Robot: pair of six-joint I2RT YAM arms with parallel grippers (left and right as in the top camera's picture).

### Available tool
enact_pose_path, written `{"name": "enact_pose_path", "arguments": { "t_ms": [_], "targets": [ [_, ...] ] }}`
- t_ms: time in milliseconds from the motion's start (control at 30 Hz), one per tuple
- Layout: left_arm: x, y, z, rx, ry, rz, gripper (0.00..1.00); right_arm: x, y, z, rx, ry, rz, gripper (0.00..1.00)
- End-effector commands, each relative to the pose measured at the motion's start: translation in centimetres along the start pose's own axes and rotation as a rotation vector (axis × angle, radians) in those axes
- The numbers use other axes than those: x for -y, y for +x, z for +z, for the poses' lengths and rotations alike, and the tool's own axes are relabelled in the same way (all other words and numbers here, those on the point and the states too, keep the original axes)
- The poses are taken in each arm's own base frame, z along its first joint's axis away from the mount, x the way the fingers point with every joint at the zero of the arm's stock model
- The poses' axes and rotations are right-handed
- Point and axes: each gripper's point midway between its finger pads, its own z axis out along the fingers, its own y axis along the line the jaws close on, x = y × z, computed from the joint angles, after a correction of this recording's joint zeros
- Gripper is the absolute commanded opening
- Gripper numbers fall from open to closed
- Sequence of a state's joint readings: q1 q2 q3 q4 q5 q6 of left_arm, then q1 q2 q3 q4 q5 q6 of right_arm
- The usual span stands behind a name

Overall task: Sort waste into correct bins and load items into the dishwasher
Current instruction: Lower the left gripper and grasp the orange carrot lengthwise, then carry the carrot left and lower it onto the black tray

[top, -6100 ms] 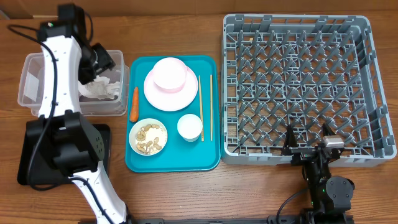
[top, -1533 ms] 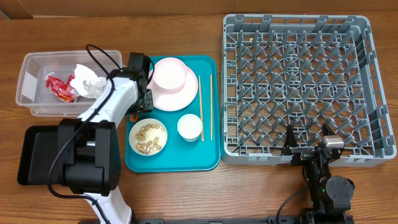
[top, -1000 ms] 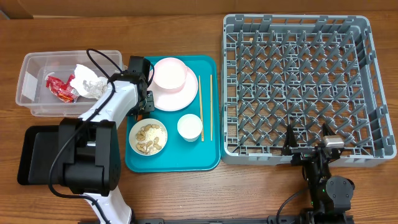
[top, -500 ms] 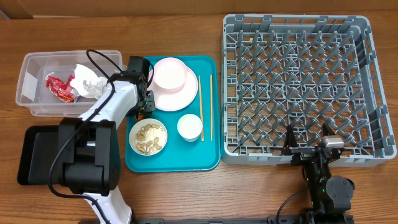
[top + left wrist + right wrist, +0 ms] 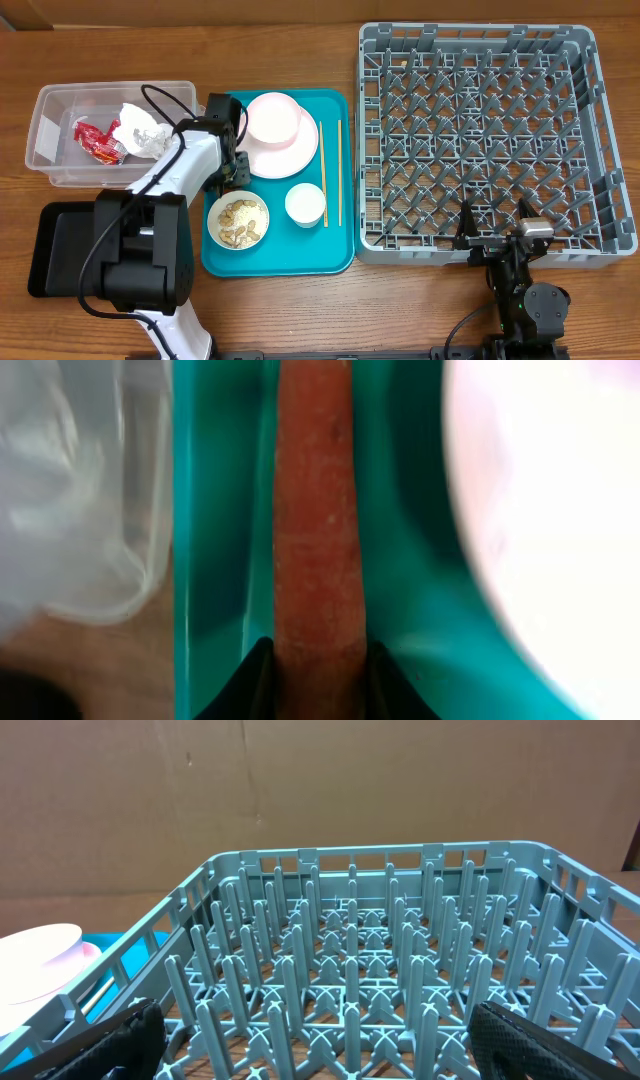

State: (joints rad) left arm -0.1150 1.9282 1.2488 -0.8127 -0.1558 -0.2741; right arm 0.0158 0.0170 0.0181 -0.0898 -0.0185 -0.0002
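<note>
With the left gripper [image 5: 320, 685] down low on the teal tray [image 5: 280, 255], I see its two dark fingertips [image 5: 258, 682] pressed against either side of the carrot [image 5: 315, 510], so the jaws are narrow and closed on it. The carrot lies lengthwise on the tray's left strip, between the clear tub [image 5: 50, 150] on one side and the pink plate [image 5: 290, 150] on the other. From overhead the arm hides the carrot.

On the plate sits an upturned whitish bowl [image 5: 272, 118]. Just below my gripper is the second bowl [image 5: 238, 221], holding the beige food scraps [image 5: 240, 225], and beside it to the right the small white cup [image 5: 305, 204]. The chopsticks [image 5: 339, 170] lie parallel near the tray's right edge.

The tub holds the red wrapper [image 5: 95, 140] and the crumpled paper [image 5: 140, 130], touching each other. The black tray [image 5: 45, 250] lies in front of the tub, partly under my left arm's base.

My right gripper [image 5: 325, 1055] rests at the near edge of the grey dish rack [image 5: 600, 150], its jaws spread wide with nothing between them.
</note>
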Motion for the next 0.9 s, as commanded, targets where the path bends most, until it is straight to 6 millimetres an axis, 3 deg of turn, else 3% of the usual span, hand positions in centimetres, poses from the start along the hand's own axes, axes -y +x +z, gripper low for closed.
{"name": "enact_pose_path", "arguments": {
  "t_ms": [0, 200, 433, 667, 733, 867],
  "targets": [
    [0.4, -0.9, -1.3, 0.008, 0.029, 0.003, 0.04, 0.0, 0.3, 0.1, -0.004, 0.002, -0.004, 1.0],
    [0.4, -3.0, -4.7, 0.054, 0.043, -0.008, 0.04, 0.0, 0.3, 0.1, -0.004, 0.002, -0.004, 1.0],
    [1.3, -6.0, -10.7, 0.151, 0.127, -0.028, 0.04, 0.0, 0.3, 0.1, -0.004, 0.002, -0.004, 1.0],
    [1.5, -6.2, -16.8, 0.212, 0.249, -0.067, 0.04, 0.0, 0.3, 0.1, -0.004, 0.002, -0.004, 1.0],
    [0.8, -5.7, -18.2, 0.224, 0.275, -0.085, 0.04, 0.0, 0.3, 0.1, -0.004, 0.002, -0.004, 1.0],
    [-3.1, -4.6, -20.1, 0.236, 0.255, -0.205, 0.04, 0.0, 0.3, 0.1, -0.004, 0.002, -0.004, 1.0]
  ]
}}
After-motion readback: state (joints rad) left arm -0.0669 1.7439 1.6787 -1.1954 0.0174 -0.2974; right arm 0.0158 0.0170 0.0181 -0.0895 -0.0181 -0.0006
